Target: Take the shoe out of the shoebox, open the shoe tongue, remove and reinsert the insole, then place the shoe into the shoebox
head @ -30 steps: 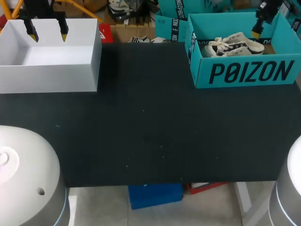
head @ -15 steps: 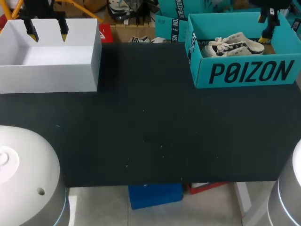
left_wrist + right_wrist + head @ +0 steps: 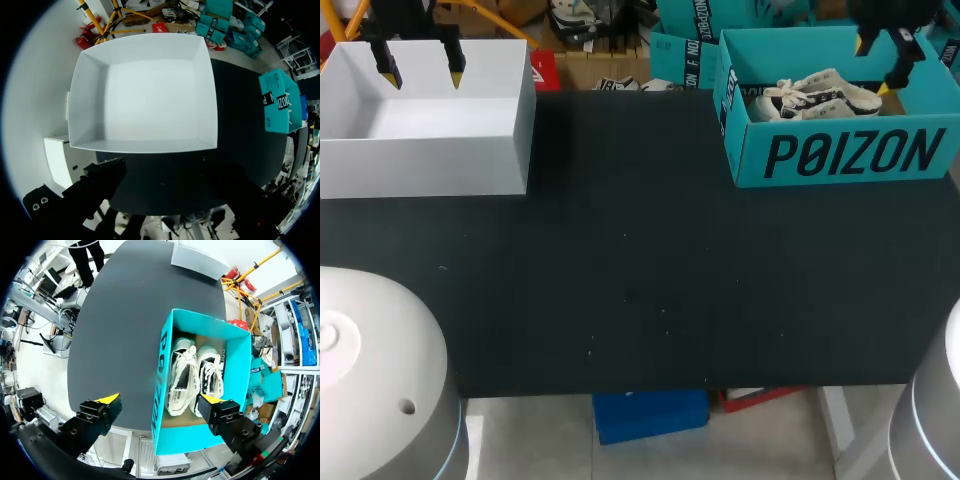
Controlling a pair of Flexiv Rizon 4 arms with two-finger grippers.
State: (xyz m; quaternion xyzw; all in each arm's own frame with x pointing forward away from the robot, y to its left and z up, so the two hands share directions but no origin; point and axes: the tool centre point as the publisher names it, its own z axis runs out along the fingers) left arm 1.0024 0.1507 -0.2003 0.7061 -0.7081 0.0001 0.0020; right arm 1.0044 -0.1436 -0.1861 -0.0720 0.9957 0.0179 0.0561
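Beginning extraction, my right pincer (image 3: 160, 399) hovers wide over the teal cardboard shoebox (image 3: 239, 371); next, descend onto one white laced shoe (image 3: 181, 376)

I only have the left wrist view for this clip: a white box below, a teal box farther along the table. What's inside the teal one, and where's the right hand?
Observer: Two white shoes lie side by side in the teal box.
Operator: And the right hand?
Observer: The right hand hovers open above that box's end, touching neither shoe.
Operator: My own fingers do show. Open?
Observer: Yes, the left hand is open above the white box.
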